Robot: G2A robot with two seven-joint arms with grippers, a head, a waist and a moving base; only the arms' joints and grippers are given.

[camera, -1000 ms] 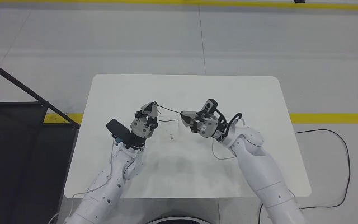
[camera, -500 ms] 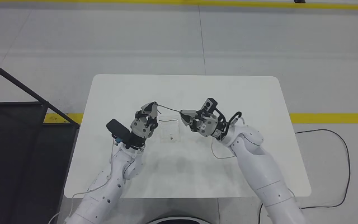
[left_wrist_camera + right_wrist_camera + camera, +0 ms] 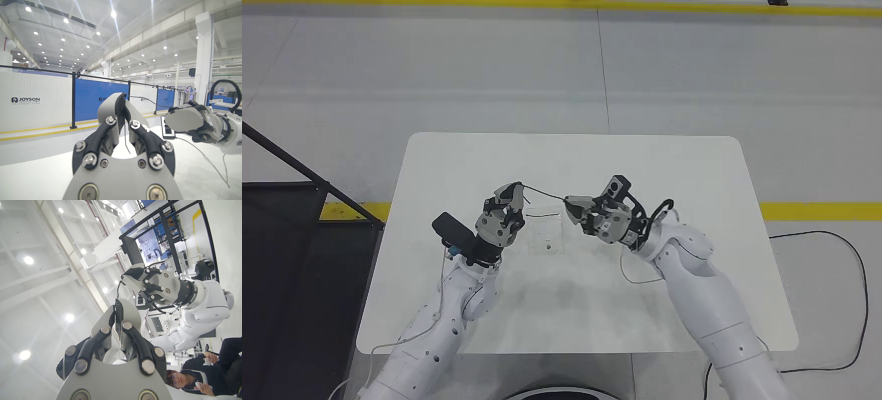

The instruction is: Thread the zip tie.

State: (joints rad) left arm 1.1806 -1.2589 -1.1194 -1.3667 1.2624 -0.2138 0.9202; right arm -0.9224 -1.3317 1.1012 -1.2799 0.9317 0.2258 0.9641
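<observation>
Above the middle of the white surface (image 3: 692,170), in the top view, you have the left claw (image 3: 514,190) and the right claw (image 3: 570,207) raised close to each other. The black zip tie (image 3: 542,193) is stretched as a thin line between them, over what looks like a small clear box (image 3: 542,232) sitting on the surface. In the left wrist view, the left claw (image 3: 123,98) is pinched together on the zip tie (image 3: 125,130). A short end hangs down between its fingers, and the rest leaves the tips and runs across to the tips of the right claw (image 3: 170,111). In the right wrist view, the right claw (image 3: 116,306) is closed on the other end, and the zip tie (image 3: 118,290) curves away to the left claw (image 3: 126,277) beyond. By my reading, you have both ends gripped and lifted. The tie runs open from claw to claw and no loop shows, so the threading itself looks yet to be done. Which end carries the head is too small to tell. What is left for you is to bring the tip to the head and feed it through.
</observation>
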